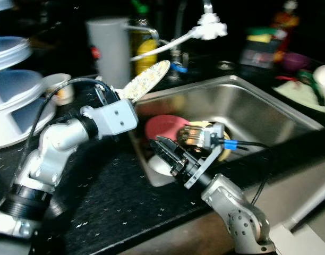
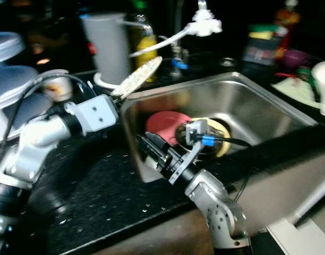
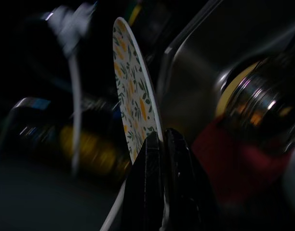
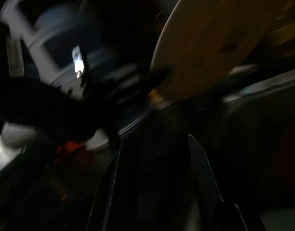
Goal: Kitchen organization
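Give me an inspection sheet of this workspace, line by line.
Surface: dark speckled counter around a steel sink.
Job's things: floral plate, held tilted over the sink's left rim; red plate and a yellow one in the sink.
Clutter: grey water filter, bottles, white rack.
Grippers: left gripper shut on the floral plate; right gripper open over the sink edge.
Cables: black cable on the right wrist.
Surroundings: white tap.
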### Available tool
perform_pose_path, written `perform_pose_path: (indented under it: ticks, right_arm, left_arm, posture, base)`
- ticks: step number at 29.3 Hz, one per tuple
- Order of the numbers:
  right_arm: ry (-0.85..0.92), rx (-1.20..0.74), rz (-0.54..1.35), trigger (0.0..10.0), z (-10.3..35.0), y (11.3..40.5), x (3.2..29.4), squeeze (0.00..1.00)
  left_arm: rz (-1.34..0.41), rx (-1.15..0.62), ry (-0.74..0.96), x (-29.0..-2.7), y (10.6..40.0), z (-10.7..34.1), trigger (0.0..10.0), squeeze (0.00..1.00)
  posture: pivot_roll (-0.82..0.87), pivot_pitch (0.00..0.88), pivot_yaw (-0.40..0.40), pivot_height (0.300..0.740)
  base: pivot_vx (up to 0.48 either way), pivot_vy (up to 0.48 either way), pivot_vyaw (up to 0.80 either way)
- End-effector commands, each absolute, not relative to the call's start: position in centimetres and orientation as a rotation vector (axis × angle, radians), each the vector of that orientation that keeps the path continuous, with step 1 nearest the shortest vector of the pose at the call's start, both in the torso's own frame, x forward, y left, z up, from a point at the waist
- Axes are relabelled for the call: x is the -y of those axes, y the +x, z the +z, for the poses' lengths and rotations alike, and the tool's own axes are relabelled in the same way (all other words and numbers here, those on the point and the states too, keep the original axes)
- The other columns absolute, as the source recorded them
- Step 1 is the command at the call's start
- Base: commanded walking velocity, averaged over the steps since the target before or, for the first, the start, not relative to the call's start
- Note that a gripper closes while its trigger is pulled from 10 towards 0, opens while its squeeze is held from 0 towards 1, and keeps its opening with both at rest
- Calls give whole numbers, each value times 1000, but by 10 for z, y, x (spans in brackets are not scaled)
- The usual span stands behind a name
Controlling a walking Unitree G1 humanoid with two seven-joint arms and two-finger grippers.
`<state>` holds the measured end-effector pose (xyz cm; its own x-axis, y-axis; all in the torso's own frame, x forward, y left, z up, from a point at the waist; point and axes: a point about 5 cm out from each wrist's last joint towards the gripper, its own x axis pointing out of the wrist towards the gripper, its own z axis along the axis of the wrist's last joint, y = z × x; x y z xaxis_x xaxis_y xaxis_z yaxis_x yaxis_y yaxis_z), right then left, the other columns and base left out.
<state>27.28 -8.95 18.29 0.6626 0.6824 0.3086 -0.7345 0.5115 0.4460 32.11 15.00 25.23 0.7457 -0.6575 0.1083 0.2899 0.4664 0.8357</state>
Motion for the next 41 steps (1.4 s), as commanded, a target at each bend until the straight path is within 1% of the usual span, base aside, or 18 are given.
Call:
perform_pose_path:
  ticks: [1, 4, 8, 9, 10, 11, 13, 15, 16, 17, 18, 20, 25, 37, 38, 39, 40, 41]
  right_arm:
    - [623, 117, 800, 10000, 183, 277, 96, 0]
    - [631, 124, 762, 10000, 182, 279, 100, 0]
    - [629, 125, 752, 10000, 182, 279, 101, 0]
    - [629, 125, 752, 10000, 182, 279, 101, 0]
    - [632, 125, 747, 10000, 182, 280, 101, 0]
    - [632, 125, 747, 10000, 182, 280, 101, 0]
    - [633, 124, 740, 10000, 181, 281, 102, 0]
    - [633, 124, 740, 10000, 181, 281, 102, 0]
    - [632, 123, 739, 10000, 181, 281, 102, 0]
    - [632, 122, 739, 10000, 180, 281, 102, 0]
    - [631, 121, 741, 10000, 180, 281, 101, 0]
    - [629, 118, 743, 10000, 180, 281, 101, 0]
    - [625, 114, 745, 10000, 179, 282, 100, 0]
    - [621, 110, 746, 10000, 179, 281, 99, 0]
    - [621, 110, 746, 10000, 179, 281, 99, 0]
    - [622, 110, 746, 10000, 179, 281, 99, 0]
    - [622, 110, 746, 10000, 179, 281, 99, 0]
    - [623, 109, 747, 10000, 179, 281, 98, 0]
  left_arm:
    - [-604, 446, 871, -150, 317, 252, 0, 0]
    - [-640, 407, 763, -145, 312, 245, 0, 0]
    - [-635, 299, 735, -145, 315, 233, 0, 0]
    - [-635, 299, 735, -145, 315, 233, 0, 0]
    - [-615, 234, 700, -147, 317, 226, 0, 0]
    - [-615, 234, 700, -147, 317, 226, 0, 0]
    - [-592, 127, 572, -149, 320, 216, 0, 0]
    - [-592, 127, 572, -149, 320, 216, 0, 0]
    - [-581, 81, 495, -149, 321, 213, 2275, 0]
    - [-583, 37, 425, -147, 321, 209, 7725, 0]
    - [-587, 4, 367, -144, 321, 206, 10000, 0]
    - [-588, -35, 305, -141, 321, 202, 10000, 0]
    - [-542, -136, 227, -141, 325, 192, 10000, 0]
    - [-454, -225, 205, -147, 327, 184, 10000, 0]
    - [-448, -233, 205, -148, 326, 182, 10000, 333]
    - [-435, -245, 206, -150, 326, 180, 10000, 851]
    - [-435, -245, 206, -150, 326, 180, 10000, 851]
    - [-424, -260, 198, -152, 326, 179, 10000, 1000]
  posture:
    - [-3, 0, 14, 740]
    - [-8, 0, 19, 740]
    - [-11, 0, 21, 740]
    - [-11, 0, 21, 740]
    - [-13, 0, 21, 740]
    - [-13, 0, 21, 740]
    - [-15, 0, 20, 740]
    - [-15, 0, 20, 740]
    - [-14, 0, 18, 740]
    - [-13, 0, 18, 740]
    - [-13, 0, 18, 740]
    - [-14, 0, 17, 740]
    - [-14, 0, 18, 740]
    - [-19, 0, 24, 740]
    - [-18, 0, 24, 740]
    - [-17, 0, 24, 740]
    - [-17, 0, 24, 740]
    - [-17, 0, 24, 740]
  base:
    - [0, 0, -800]
    - [0, 0, -800]
    - [0, 0, -800]
    - [0, 0, -800]
    - [0, 0, -800]
    - [0, 0, -800]
    - [0, 0, 0]
    - [0, 0, 0]
    - [0, 0, 0]
    - [0, 0, 0]
    - [0, 0, 0]
    - [0, 0, 0]
    - [0, 0, 0]
    - [0, 0, 0]
    - [0, 0, 0]
    - [0, 0, 0]
    - [0, 0, 0]
    - [0, 0, 0]
